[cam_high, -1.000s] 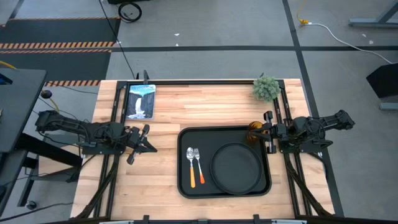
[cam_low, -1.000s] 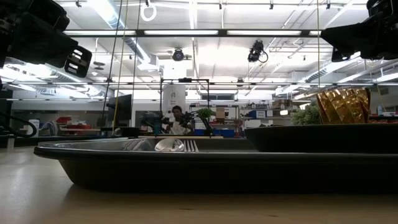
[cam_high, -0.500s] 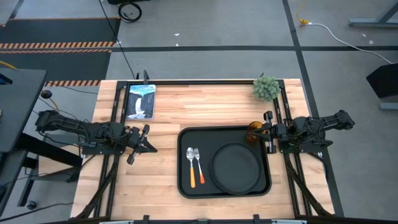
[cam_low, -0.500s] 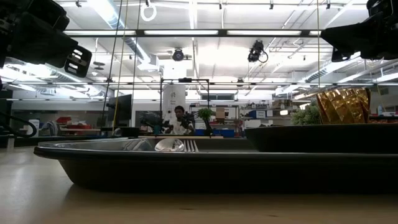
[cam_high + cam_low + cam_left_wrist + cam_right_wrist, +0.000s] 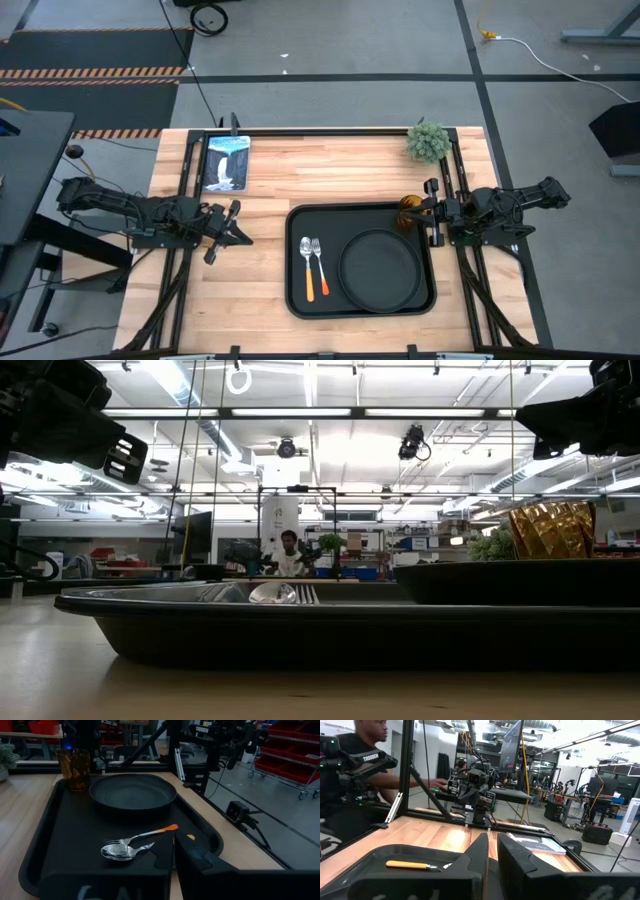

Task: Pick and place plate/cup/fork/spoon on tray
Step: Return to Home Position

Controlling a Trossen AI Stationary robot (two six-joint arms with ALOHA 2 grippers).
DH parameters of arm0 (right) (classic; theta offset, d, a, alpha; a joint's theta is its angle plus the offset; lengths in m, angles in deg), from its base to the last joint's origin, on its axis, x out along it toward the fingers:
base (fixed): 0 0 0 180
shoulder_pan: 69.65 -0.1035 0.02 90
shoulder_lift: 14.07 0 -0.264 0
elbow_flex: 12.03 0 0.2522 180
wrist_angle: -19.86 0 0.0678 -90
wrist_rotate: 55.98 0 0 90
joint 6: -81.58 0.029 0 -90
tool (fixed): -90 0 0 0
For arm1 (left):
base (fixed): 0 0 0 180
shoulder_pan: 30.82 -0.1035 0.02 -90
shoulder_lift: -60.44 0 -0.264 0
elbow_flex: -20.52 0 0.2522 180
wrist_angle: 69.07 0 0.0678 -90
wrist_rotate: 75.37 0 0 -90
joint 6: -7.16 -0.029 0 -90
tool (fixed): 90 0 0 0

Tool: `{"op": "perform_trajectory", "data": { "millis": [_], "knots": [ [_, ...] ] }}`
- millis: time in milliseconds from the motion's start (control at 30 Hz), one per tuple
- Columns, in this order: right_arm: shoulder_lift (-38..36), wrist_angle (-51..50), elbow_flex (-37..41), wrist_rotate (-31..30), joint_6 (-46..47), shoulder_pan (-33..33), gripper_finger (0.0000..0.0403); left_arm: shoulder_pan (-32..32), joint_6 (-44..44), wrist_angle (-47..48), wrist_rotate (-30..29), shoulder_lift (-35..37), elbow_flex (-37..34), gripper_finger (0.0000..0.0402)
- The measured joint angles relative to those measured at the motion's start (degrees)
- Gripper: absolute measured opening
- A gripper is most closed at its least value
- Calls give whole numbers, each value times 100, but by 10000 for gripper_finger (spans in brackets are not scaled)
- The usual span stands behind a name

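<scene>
The black tray (image 5: 296, 300) lies on the table's right half. On it are the round black plate (image 5: 380, 270), and to the plate's left the spoon (image 5: 307, 266) and the fork (image 5: 320, 264), side by side. The amber cup (image 5: 408, 212) stands upright in the tray's far right corner. My left gripper (image 5: 240, 237) hovers left of the tray, shut and empty, pointing at it (image 5: 173, 855). My right gripper (image 5: 428, 215) hovers beside the tray's far right corner, its fingers over the cup and well above it in the low view (image 5: 585, 415), shut and empty.
A green potted plant (image 5: 428, 142) stands at the far right corner of the table. A picture card (image 5: 225, 162) lies at the far left. Bare wood (image 5: 250, 290) lies left of the tray. A person (image 5: 360, 765) stands beyond the table's left side.
</scene>
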Motion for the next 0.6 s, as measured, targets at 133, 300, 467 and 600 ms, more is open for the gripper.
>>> {"op": "perform_trajectory", "data": {
  "millis": [133,300,467,600],
  "knots": [
    [0,0,0,-1,-1,0,45,2,0,0,1,0,0,23],
    [0,0,1,-1,-2,0,45,2,0,0,2,-2,0,21],
    [0,0,1,0,1,0,45,2,2,0,2,-1,0,19],
    [0,0,1,0,-1,0,45,0,0,0,0,0,0,19]
  ]
}}
